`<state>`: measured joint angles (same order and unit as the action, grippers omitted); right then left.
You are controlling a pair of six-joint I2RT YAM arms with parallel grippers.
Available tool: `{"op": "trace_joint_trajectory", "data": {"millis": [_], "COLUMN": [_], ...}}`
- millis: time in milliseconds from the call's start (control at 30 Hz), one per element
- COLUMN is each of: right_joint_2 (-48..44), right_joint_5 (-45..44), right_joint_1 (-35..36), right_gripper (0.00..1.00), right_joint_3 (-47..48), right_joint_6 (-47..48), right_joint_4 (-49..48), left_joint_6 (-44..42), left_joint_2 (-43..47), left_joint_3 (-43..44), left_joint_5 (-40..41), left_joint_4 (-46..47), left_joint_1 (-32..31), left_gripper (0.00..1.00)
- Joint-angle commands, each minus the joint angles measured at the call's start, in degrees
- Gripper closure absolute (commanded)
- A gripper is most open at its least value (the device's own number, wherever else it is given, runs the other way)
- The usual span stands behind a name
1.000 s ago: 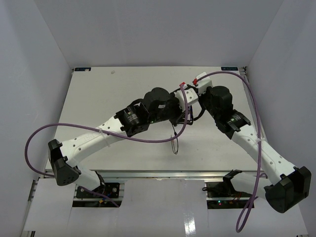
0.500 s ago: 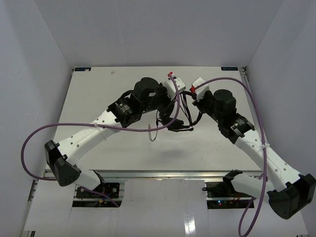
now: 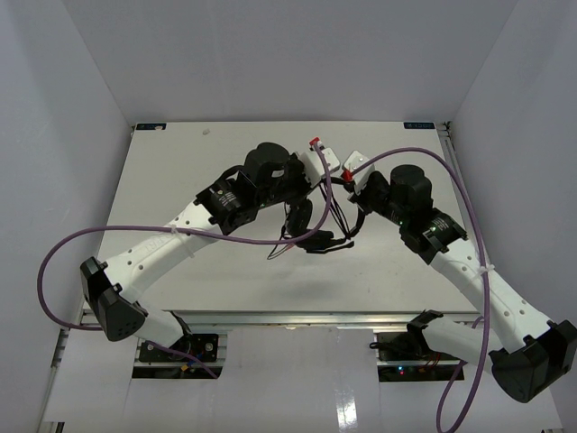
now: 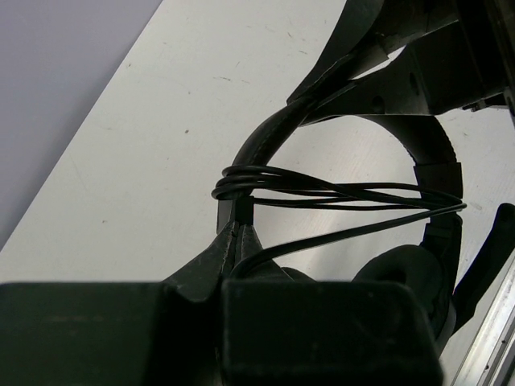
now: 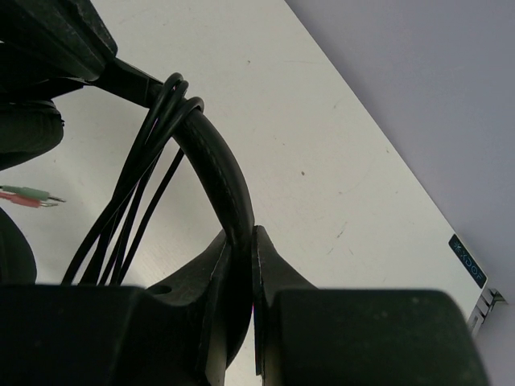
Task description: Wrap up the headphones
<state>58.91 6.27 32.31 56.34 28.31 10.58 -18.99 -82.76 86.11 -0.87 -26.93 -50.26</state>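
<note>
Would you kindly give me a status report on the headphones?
Left gripper shut on cord. Right gripper shut on headband. Cord looped several times across headphones. Nothing blocking.

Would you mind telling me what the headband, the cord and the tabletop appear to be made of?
The headband: black leather-like covering, probably synthetic, with a faint grain and soft sheen. The cord: thin, smooth black plastic or rubber sheath, glossy highlights along it. The tabletop: hard white matte board, likely laminate or painted, lightly scuffed.

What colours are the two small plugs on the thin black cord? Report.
Small plugs: one green, one pinkish-red; clearest in right wrist view.
</note>
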Motion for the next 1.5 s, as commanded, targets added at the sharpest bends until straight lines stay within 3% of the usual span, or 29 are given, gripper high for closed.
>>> {"op": "trace_joint_trajectory", "data": {"millis": [0,200,400,833,967,1133,1467], "right_joint_2": [-2.57,-3.54,-3.72,-3.63,-3.47,-2.35,-1.89], "right_joint_5": [5.15,8.41,10.91,12.09,13.24,18.09,24.41], "right_joint_1": [0.39,0.39,0.48,1.18,1.10,0.34,-1.77], "right_gripper": [0.92,0.92,0.92,0.92,0.92,0.92,0.92], "right_joint_3": [-0.17,0.80,0.61,1.99,4.02,9.59,14.52], "right_joint_6": [1.69,1.66,1.49,1.75,0.17,-2.56,-7.05], "right_joint_4": [2.49,4.02,4.60,6.20,7.21,9.41,10.61], "left_joint_6": [-0.08,4.22,5.94,5.88,7.40,10.35,24.20], "left_joint_2": [2.37,2.32,-0.29,-4.69,-3.14,-0.80,2.45], "left_joint_3": [1.64,0.33,2.58,6.73,1.21,-6.25,-24.42], "left_joint_5": [1.16,-8.11,-13.71,-18.37,-19.54,-22.84,-33.53], "left_joint_4": [5.66,8.95,9.97,9.52,11.93,17.60,40.29], "left_joint_1": [4.35,10.57,12.74,14.38,16.40,18.29,22.36], "left_gripper": [0.98,0.97,0.97,0.95,0.95,0.84,0.70]}}
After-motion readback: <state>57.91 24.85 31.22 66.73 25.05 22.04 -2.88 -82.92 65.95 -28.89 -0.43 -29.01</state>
